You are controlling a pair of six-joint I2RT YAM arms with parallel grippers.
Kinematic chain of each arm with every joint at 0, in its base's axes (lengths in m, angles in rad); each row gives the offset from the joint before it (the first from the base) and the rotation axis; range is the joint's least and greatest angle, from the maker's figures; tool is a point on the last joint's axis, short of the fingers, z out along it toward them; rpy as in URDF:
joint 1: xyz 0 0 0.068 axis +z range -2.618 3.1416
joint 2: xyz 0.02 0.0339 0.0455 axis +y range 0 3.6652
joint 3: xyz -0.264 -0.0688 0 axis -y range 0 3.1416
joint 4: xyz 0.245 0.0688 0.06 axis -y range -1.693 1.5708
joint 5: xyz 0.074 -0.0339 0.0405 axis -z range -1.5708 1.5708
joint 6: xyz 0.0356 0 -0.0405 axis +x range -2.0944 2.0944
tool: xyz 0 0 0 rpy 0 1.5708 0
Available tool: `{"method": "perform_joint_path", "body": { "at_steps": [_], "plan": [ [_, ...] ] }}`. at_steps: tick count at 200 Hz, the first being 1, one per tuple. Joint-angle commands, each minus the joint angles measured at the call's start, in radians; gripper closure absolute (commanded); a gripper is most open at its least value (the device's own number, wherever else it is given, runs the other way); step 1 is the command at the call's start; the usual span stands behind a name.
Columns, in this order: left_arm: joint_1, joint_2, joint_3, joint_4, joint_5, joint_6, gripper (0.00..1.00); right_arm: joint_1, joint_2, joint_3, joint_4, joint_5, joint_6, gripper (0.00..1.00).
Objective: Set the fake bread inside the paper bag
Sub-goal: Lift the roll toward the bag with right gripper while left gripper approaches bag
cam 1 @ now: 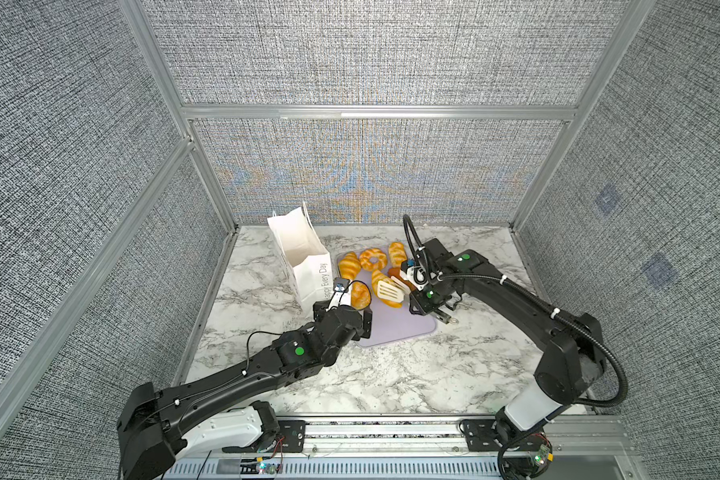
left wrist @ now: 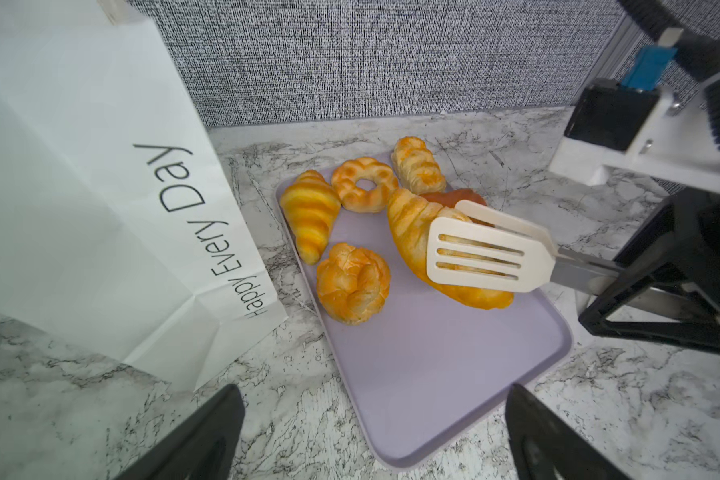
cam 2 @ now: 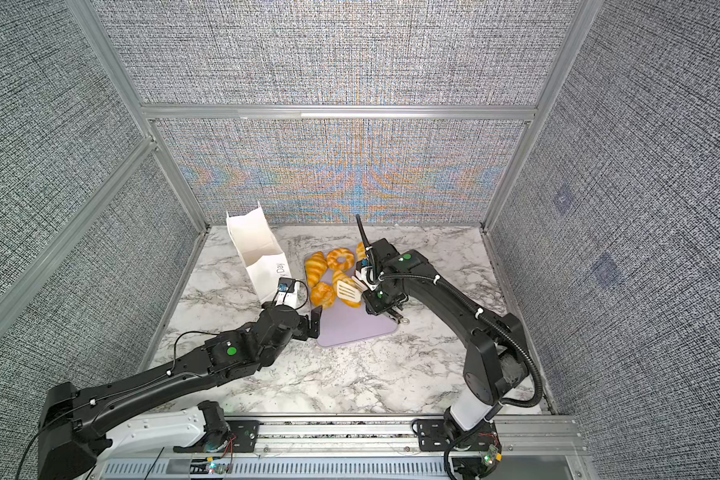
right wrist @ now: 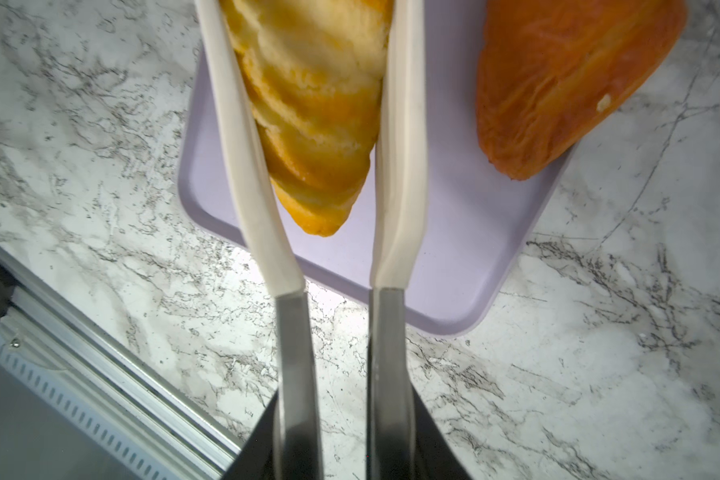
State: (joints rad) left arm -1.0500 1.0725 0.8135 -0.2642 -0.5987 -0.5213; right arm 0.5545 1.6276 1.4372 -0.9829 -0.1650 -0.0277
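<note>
1. Far left, the paper bag [cam 1: 304, 259] stands with its mouth open, just beside the lavender tray [left wrist: 433, 374].
2. The left gripper [left wrist: 372, 397] hovers low between bag and tray, jaws spread wide, nothing in them.
3. The fake bread [left wrist: 352, 282] sits on the tray's far half, six pieces in sight.
4. White tongs [left wrist: 487, 257] pinch the long croissant [left wrist: 408, 224] over the tray.
5. The right gripper [right wrist: 343, 451] is clenched on the tongs' metal arms.

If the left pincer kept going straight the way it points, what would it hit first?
Most likely the round knotted bun, lying just ahead of the open left pincer on the lavender tray. If it angles downward, the tray's bare near end could come first; depth is unclear.
</note>
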Motion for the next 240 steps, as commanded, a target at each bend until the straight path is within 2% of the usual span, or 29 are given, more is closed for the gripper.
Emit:
{"method": "perform_joint_path", "body": {
  "at_steps": [1, 104, 187, 240],
  "plan": [
    [0.001, -0.018, 0.015, -0.010, -0.016, 0.044, 0.01, 0.001, -0.028, 0.015, 0.033, -0.056, -0.012, 0.66],
    [0.033, -0.054, 0.126, -0.101, -0.007, 0.147, 0.01, 0.007, -0.096, 0.091, 0.096, -0.203, -0.018, 0.66],
    [0.121, -0.103, 0.282, -0.248, -0.002, 0.208, 0.01, 0.031, -0.138, 0.121, 0.227, -0.324, 0.043, 0.66],
    [0.184, -0.123, 0.347, -0.312, 0.043, 0.219, 0.01, 0.080, -0.105, 0.183, 0.256, -0.362, 0.053, 0.65]
  ]
}}
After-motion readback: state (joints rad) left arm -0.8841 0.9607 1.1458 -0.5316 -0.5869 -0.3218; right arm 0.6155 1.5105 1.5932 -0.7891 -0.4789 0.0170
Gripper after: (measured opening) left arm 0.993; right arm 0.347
